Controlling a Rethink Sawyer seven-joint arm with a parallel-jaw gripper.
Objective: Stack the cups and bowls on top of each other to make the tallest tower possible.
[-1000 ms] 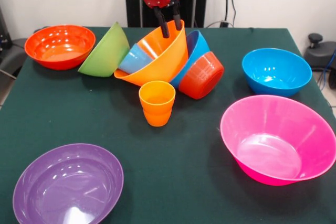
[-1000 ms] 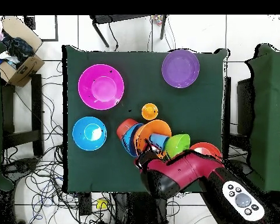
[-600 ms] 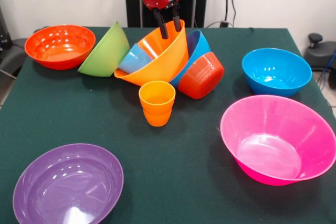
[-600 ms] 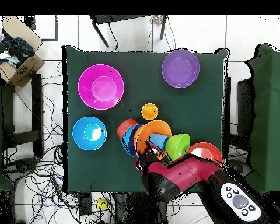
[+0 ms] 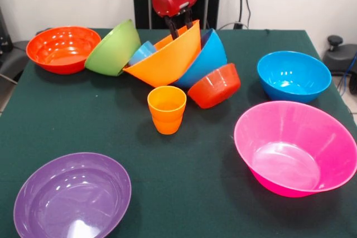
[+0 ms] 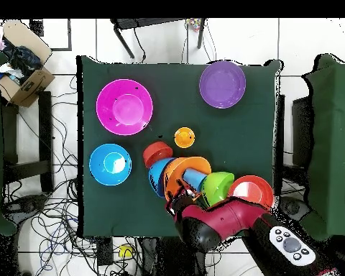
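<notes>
My gripper (image 5: pixel 179 28) is open at the far rim of the orange bowl (image 5: pixel 166 58), both fingers inside, and the bowl sits tilted with its rim raised. A light blue cup (image 5: pixel 141 52) lies inside it. A blue bowl (image 5: pixel 207 57) leans against its right side, with a small red-orange bowl (image 5: pixel 215 86) tipped below that. To its left leans a lime green bowl (image 5: pixel 113 48). An orange cup (image 5: pixel 167 108) stands upright in front. Overhead, the gripper (image 6: pixel 180 198) sits at the edge of the orange bowl (image 6: pixel 184 170).
A large red-orange bowl (image 5: pixel 62 48) rests at the far left, a second blue bowl (image 5: pixel 293 75) at the right, a big pink bowl (image 5: pixel 295 147) at the near right and a purple bowl (image 5: pixel 72 196) at the near left, all upright on the green table (image 5: pixel 184 182).
The gripper has come down and drawn back at the orange bowl's rim, tipping the bowl higher. The leaning blue, green and small red-orange bowls have shifted with it.
</notes>
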